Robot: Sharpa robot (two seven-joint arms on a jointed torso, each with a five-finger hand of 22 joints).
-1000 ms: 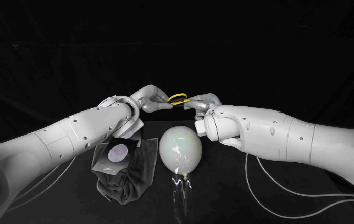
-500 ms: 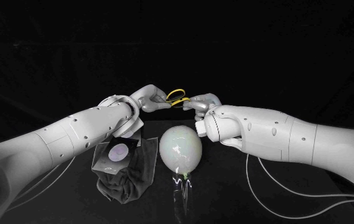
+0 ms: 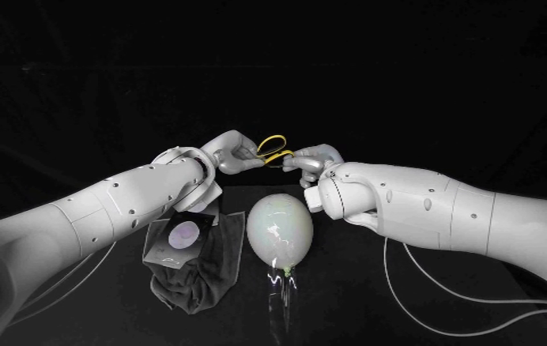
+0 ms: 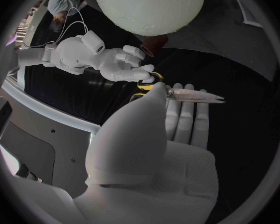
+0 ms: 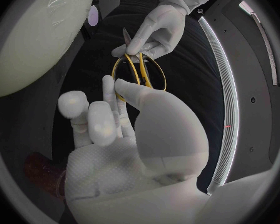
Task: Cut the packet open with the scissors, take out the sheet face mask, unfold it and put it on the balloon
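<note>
The scissors (image 5: 138,74) are being held up above the black table (image 3: 342,306), between the two hands and beyond the far end of the balloon (image 3: 281,230). They are being shown as a small pair with two thin yellow handle loops and slim steel blades, the blades lying closed together into a single narrow point.

The left hand (image 3: 234,153) is being kept closed on the metal close to the pivot, with the thumb pressed over it and the fingers laid along underneath. The blade tip is being left to stick out past those fingers, and the yellow loops are being turned toward the right hand (image 3: 310,161). One loop is being pinched between the thumb and a fingertip of the right hand, while the other fingers are being held curled loosely beside it. Whether any finger is being passed through a loop cannot be told.

The balloon, pale, glossy and egg-shaped, is being seen on the table between the two forearms, its narrow knotted end toward the robot. To its left, below the left forearm, the packet (image 3: 182,235), dark and square with a pale round mark, is being supported on a crumpled dark cloth (image 3: 200,287).
</note>
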